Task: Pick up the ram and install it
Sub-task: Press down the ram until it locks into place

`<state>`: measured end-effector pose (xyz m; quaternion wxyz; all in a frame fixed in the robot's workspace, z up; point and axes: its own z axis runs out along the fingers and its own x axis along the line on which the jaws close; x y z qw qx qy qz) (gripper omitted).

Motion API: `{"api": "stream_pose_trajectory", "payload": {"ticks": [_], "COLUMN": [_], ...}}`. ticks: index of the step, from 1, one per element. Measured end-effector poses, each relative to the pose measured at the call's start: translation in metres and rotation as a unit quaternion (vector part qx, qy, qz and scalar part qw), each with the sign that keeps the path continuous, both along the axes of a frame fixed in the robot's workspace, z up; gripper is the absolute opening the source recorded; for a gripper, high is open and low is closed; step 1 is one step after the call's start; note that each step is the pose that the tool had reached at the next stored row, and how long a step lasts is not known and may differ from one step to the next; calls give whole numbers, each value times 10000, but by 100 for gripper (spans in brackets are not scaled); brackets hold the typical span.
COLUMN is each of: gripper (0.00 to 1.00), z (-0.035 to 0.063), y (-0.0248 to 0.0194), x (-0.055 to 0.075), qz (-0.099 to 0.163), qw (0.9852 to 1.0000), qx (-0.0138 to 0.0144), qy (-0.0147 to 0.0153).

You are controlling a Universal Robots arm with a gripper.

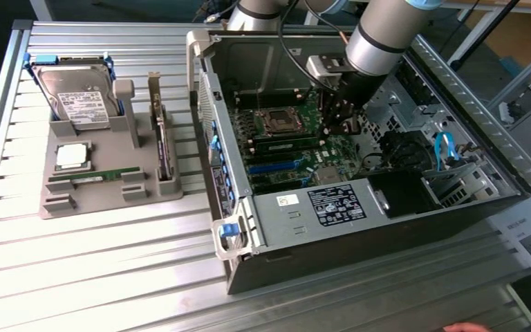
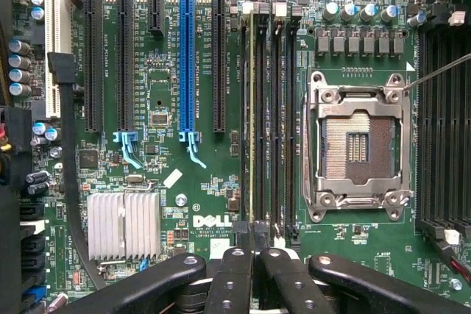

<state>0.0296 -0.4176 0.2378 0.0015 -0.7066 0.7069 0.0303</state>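
Wrist view: hand [image 2: 254,246] has its fingers pressed together with nothing visible between them, tips right at the end of the memory slots beside the empty processor socket [image 2: 358,145]. ram [image 2: 252,123] stands on edge in the slot of that bank farthest from the socket. Can't tell if the tips touch it.

Exterior view: hand [image 1: 339,123] sits inside the open computer case [image 1: 339,256] on the worktop [image 1: 81,277], just to the exterior view's right of the socket. Well away from the socket, outside the case, a grey holder [image 1: 108,200] carries a hard drive [image 1: 79,97], a silver chip [image 1: 72,155] and 1 more thin green stick [image 1: 95,177].
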Motion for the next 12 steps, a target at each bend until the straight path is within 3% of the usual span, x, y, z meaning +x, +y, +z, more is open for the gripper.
{"api": "stream_pose_trajectory", "payload": {"ticks": [12], "gripper": [10], "z": [-34], "y": [0], "x": [0], "qz": [0], "qw": [10000], "qx": [0], "qy": [0]}}
